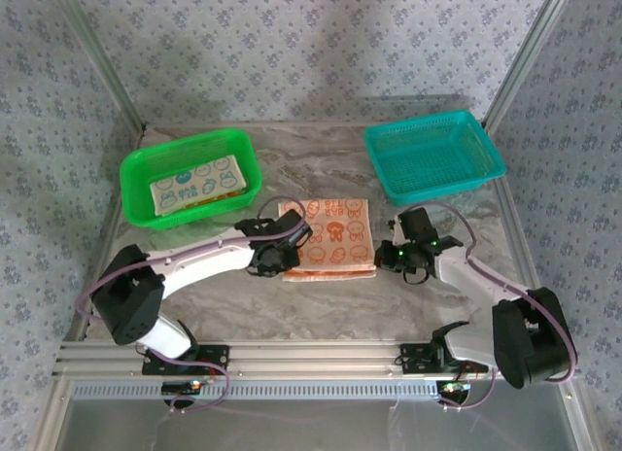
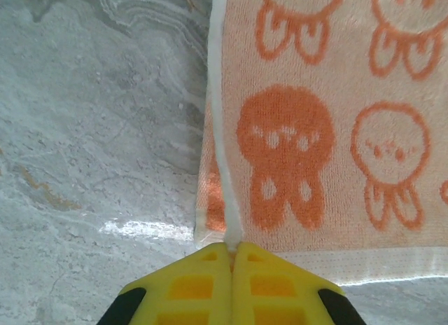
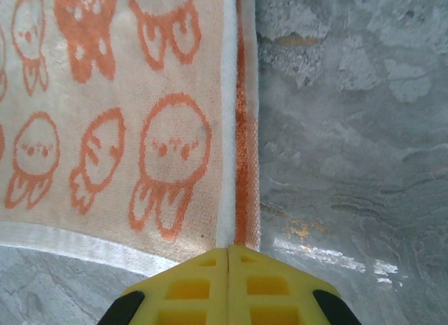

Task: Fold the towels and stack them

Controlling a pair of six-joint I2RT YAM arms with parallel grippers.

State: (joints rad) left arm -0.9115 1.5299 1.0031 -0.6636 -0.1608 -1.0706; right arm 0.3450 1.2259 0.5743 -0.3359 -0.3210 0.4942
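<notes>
Looking first at the left end effector [image 2: 231,249], we are seeing its yellow fingers [image 2: 203,276] clenched flat together, the tips touching the near left corner of the peach towel [image 2: 315,129]. We cannot tell whether any cloth is nipped. The right end effector [image 3: 229,249] is mirroring this, clenched at the towel's near right corner, where an orange under-layer is peeking past the white hem. From above, we are finding both arms bent low and reaching inward, flanking the folded towel, which is lying flat mid-counter [image 1: 321,305]. The top view is also giving us what the wrist cameras are missing: a teal bunny towel [image 1: 194,189] lying in the green basket [image 1: 136,169] at the far left, and a teal basket [image 1: 432,159] at the far right.
</notes>
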